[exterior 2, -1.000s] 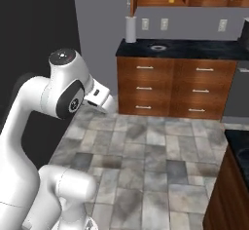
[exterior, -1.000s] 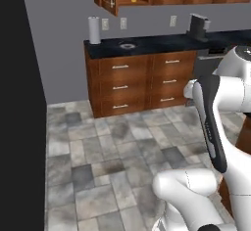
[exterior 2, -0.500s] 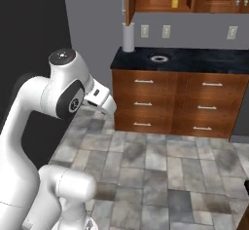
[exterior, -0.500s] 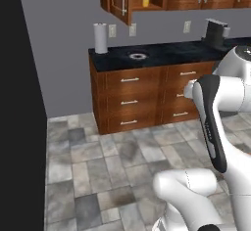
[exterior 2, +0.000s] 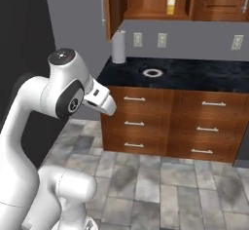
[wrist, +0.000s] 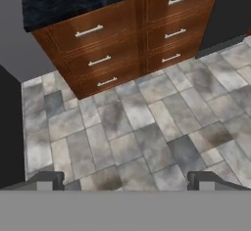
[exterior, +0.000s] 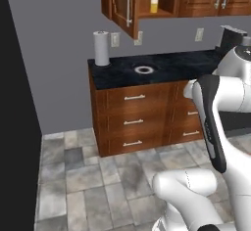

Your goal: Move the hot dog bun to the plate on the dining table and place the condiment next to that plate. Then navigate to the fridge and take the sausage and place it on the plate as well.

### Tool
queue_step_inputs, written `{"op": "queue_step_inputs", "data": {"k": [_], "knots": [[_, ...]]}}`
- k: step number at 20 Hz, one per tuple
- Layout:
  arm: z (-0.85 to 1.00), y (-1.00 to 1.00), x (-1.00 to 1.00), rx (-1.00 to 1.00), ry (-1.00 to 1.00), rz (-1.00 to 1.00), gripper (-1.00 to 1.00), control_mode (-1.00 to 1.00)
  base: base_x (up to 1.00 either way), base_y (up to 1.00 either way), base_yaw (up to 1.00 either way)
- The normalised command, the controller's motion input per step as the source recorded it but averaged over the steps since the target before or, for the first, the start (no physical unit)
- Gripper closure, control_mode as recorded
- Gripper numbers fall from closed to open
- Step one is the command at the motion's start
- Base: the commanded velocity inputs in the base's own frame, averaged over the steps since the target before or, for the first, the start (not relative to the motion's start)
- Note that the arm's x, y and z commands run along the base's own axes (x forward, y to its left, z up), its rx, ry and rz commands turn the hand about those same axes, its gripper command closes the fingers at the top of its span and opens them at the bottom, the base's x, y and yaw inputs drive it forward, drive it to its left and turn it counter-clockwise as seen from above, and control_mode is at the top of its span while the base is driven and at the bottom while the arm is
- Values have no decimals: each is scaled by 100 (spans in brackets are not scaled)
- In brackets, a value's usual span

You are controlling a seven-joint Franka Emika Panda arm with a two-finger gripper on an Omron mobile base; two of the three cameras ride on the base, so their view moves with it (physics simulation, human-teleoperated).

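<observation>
- Condiment (exterior: 154, 3) candidate: a small yellow bottle stands upright on the shelf of an open wall cupboard (exterior: 147, 0), high above the bench (exterior: 157, 68). It is also seen in the right base view, on the same shelf, to the right of the swung-out cupboard door.
- Risk of mistaken identity: the bottle is small and far, and its cap cannot be made out. I judge it to be the task's condiment, but this is not certain.
- Hand (wrist: 126, 181): the two dark fingertips stand wide apart with nothing between them. It points down at the grey tiled floor (wrist: 132, 127), well short of the drawer fronts.
- Reach risk: the bottle sits high and toward the back of the shelf. A lift from here could knock the hand against the open door or the shelf edge, or tip the bottle over.
- Paper towel roll (exterior: 101, 48): it stands upright at the left end of the bench, below and left of the bottle. A low sweep of the arm could topple it.
- Ring-shaped item (exterior: 143, 69): it lies flat on the black top, nearly under the cupboard. What it is cannot be told.
- Base risk: stopping too far from the drawers leaves the shelf beyond reach, while too near crowds the elbow.
</observation>
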Motion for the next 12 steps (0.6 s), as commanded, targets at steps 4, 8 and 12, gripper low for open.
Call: {"op": "queue_step_inputs", "data": {"k": [4, 8, 12], "knots": [[0, 0, 0, 0, 0, 0, -100, 100, 90, -62, 5], [0, 0, 0, 0, 0, 0, -100, 100, 86, -54, 6], [0, 0, 0, 0, 0, 0, -100, 100, 83, -36, 12]]}}
